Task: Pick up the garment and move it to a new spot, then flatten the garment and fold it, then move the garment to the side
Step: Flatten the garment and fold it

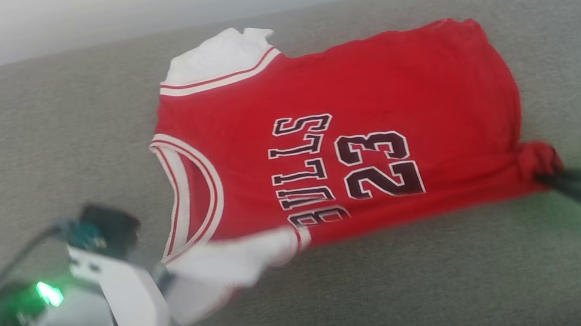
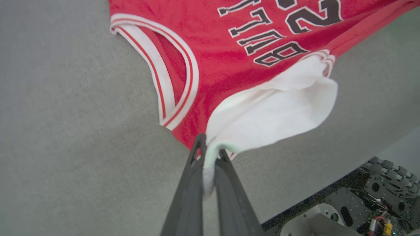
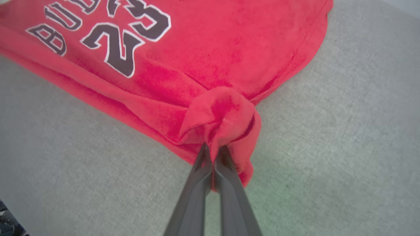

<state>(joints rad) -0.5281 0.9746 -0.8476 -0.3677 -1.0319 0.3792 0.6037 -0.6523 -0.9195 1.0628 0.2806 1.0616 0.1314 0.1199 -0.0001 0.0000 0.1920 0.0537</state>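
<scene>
The garment [image 1: 334, 137] lies across the grey cushion [image 1: 24, 144], print up and turned sideways, neck toward the robot's left and hem toward its right; the far half rests flat, while the near edge is picked up at both ends. The left gripper [image 2: 210, 154] is closed on the near white sleeve [image 2: 275, 111], a strip of pale cloth squeezed between its fingers; the right gripper [image 3: 213, 149] is clamped on the near hem corner [image 3: 223, 114], which has bunched into a knot of red cloth just ahead of the tips. I judge this to be the flattening stage, with the near edge strung between my two arms; to do it well I would draw both grippers toward me at the same low height and pace, so the body slides without skewing; I would also spread them a little to take out the ridge along that edge. The sleeve grip looks thin and could slip under a hard tug, so gentle tension; the far sleeve [image 1: 218, 56] is crumpled and will want smoothing before any fold.
</scene>
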